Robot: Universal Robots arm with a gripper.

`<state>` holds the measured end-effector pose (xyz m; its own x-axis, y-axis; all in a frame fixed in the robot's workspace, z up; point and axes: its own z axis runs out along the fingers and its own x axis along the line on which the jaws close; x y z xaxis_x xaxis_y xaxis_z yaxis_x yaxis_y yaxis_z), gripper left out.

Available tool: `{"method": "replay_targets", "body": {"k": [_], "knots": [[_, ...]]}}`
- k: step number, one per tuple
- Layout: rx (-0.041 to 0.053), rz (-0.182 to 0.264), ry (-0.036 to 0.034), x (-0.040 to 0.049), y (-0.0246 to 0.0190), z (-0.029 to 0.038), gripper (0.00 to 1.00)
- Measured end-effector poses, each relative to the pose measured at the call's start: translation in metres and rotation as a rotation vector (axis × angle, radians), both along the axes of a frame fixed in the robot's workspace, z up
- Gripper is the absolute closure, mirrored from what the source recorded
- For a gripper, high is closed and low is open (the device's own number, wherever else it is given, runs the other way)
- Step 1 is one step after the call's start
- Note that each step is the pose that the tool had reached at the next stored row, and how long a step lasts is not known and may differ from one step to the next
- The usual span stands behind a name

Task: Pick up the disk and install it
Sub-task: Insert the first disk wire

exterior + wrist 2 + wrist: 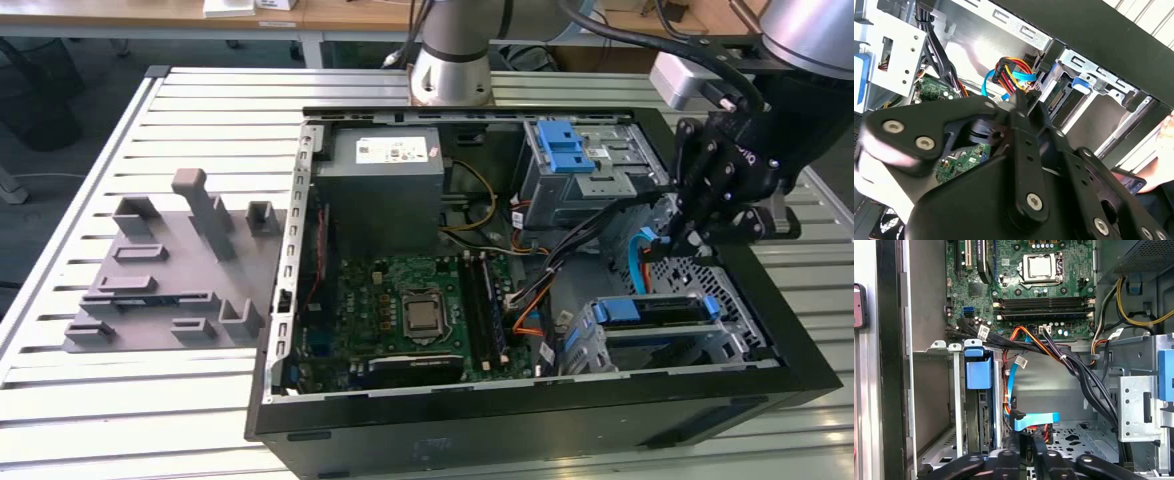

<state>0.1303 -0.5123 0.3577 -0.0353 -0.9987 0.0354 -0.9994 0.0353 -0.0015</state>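
In the exterior view, one open black computer case (534,420) lies on a table of silver metal slats (80,400). One black gripper (697,215) hangs over the case on the exterior view's right, above a loose blue cable. The silver-grey disk with bright blue plastic frame (651,312) sits in the drive cage near the front corner of the case. One green motherboard (387,310) and one grey power supply box (387,175) are there too. One grey plastic fixture (167,270) stands on the table.

In the second wrist view, the gripper's black links (1024,165) hide the fingertips, so I cannot tell if it is open or closed.

In the first wrist view, the disk (983,415) stands on edge in its bay, near the gripper.
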Motion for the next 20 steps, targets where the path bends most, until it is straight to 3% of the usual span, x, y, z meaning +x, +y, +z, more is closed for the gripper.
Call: {"method": "replay_targets", "body": {"k": [2, 11, 18, 20], "knots": [[0.0, 0.0, 0.0, 0.0, 0.0, -0.0001, 0.82], [0.0006, -0.001, 0.0005, 0.0002, -0.001, -0.0003, 0.84], [0.0003, -0.001, 0.0029, 0.0002, -0.0101, -0.0029, 0.84], [0.0003, -0.001, 0.004, 0.0002, -0.0107, -0.0034, 0.84]]}}
